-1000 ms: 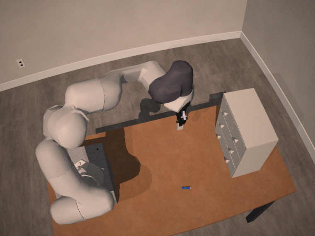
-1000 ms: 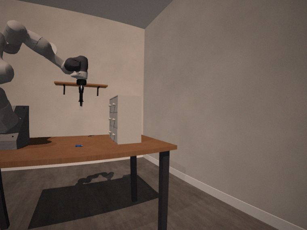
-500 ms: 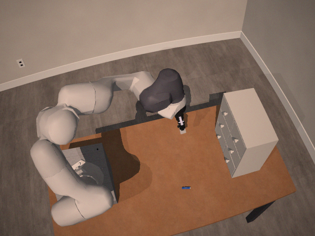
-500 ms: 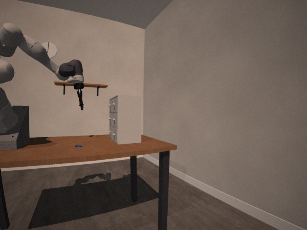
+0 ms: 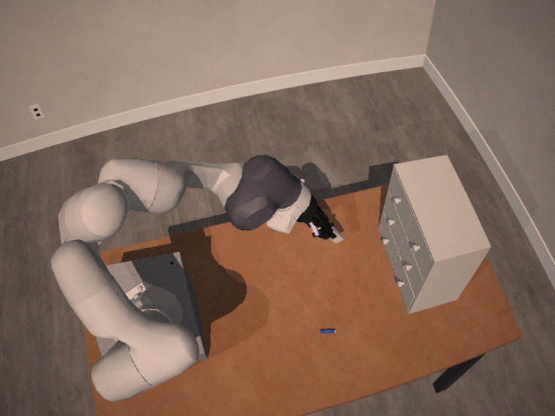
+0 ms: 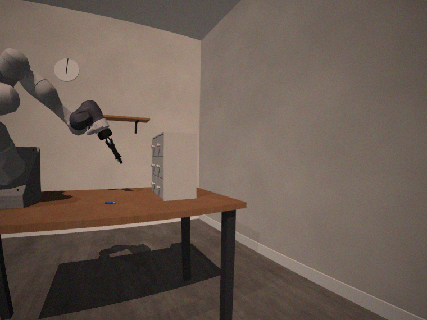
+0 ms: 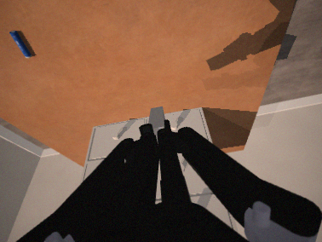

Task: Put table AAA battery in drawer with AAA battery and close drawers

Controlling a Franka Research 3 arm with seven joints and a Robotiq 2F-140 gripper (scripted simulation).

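Gripper (image 5: 337,239) (image 6: 120,161) (image 7: 158,117) closed, nothing held, short of the chest (image 5: 441,206) (image 6: 180,165) (image 7: 100,145). Risk: overpulling drawers (no stops) would drop one before the chest.

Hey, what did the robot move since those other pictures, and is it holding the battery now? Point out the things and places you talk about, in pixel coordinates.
The gripper (image 5: 336,239) (image 6: 120,162) (image 7: 158,117) swung toward the chest (image 5: 443,206) (image 6: 180,165) (image 7: 102,142), and it now slants that way instead of pointing nearly straight down. It is shut with nothing in it, so nothing was picked up or let go. The blue battery (image 5: 328,331) (image 6: 109,202) (image 7: 20,44) stayed on the table (image 5: 277,349) (image 6: 137,210) (image 7: 119,55), and the chest and its closed drawers stayed put.
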